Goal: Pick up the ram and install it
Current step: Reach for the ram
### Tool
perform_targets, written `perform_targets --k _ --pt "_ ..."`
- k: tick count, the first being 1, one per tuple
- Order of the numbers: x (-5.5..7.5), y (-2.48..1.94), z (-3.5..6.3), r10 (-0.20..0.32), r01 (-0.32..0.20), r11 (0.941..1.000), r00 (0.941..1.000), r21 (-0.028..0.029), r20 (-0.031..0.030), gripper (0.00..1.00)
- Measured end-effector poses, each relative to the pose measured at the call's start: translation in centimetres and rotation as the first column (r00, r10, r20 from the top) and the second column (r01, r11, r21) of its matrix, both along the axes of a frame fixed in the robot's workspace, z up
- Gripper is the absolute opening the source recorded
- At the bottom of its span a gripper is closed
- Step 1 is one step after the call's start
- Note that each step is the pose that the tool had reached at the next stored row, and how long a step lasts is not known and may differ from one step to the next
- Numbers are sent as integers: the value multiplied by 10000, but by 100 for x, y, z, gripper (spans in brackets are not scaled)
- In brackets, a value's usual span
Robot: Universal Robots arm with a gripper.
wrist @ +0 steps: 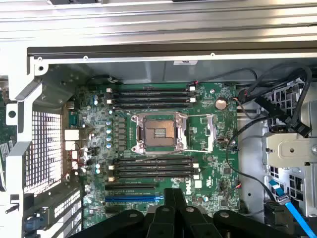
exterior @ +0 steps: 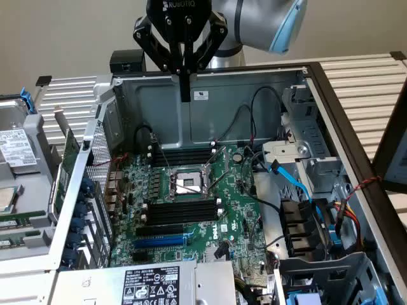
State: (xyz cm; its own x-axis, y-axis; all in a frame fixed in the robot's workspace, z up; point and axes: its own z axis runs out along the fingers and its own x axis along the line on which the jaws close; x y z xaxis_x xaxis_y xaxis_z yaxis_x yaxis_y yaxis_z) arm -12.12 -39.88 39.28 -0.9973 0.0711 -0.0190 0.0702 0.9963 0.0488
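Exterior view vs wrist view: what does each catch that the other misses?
Exterior view: the arm above the case, the labelled power supply, a hard drive and green boards outside it at the exterior view's left. Wrist view: little new, a straight-down look at the motherboard. Both: the gripper, jaws shut and empty, the CPU socket, black slots, blue slot.

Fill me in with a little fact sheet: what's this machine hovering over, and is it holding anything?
setting: open computer case, motherboard exposed
gripper: shut, above the case, nothing seen in it
black slots: two banks flanking the processor socket, look empty
blue slot: empty
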Motion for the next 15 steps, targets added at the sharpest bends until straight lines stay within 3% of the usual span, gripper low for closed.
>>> perform_targets --k 11,15 --pt "-7 0 2 -1 1 10000 10000 -3 -2 10" --pt "-129 0 1 0 0 10000 10000 0 34 10"
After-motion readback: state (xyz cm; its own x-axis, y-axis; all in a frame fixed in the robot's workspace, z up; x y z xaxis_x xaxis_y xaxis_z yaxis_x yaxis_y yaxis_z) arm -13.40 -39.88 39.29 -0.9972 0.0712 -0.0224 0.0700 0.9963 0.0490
